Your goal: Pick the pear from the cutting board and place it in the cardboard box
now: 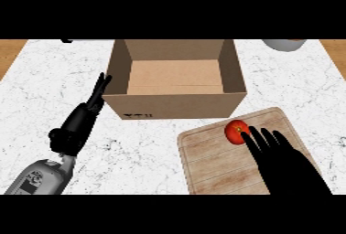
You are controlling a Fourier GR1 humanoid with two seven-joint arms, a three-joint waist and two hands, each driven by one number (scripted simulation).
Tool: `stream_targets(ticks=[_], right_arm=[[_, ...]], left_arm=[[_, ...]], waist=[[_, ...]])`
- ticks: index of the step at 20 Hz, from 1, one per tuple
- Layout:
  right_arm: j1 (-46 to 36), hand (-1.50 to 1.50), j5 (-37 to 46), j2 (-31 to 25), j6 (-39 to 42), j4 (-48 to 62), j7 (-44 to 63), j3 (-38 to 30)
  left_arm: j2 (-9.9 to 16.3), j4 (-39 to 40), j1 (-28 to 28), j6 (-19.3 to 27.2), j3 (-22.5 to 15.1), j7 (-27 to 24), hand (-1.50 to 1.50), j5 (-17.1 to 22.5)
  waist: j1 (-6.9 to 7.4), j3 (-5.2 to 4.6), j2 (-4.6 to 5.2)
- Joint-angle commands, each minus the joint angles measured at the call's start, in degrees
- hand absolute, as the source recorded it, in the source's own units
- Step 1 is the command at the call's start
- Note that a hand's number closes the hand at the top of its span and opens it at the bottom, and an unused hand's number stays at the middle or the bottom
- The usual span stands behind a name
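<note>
Left forearm: light grey, rounded metallic shell with a darker grey inset panel carrying small dark markings; shell narrows toward the wrist; a short pale link joins it to the black wrist piece; black wrist section is chunky, with a rounded knob at its side; matte black left hand long and narrow, smooth casing, soft grey highlights along its edge; thin black fingers tapering to pointed tips; matte black right hand broad, flat, almost featureless, no seams or markings visible; its black fingers slim, rounded at the tips; right forearm hidden.
</note>
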Motion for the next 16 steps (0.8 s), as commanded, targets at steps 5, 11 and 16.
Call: stream_targets(ticks=[5,11,16], right_arm=[[-3.8,-1.5,-3.4,12.3,7.2,5.2,20.0,1.9],[-5.9,-1.5,-3.0,14.7,8.7,10.0,18.9,-0.3],[-3.5,-1.5,-0.1,16.8,8.7,13.5,19.4,1.1]], left_arm=[[-1.3,1.3,-0.7,-3.0,-1.3,1.1,0.0,0.5],[-1.8,6.9,-0.9,-4.8,0.5,-3.2,0.0,0.2],[-3.0,5.6,-1.1,-4.0,-0.3,-1.5,0.0,-1.1]], waist=[[1.16,0.02,0.46],[0.45,0.06,0.63],[0.2,0.12,0.45]])
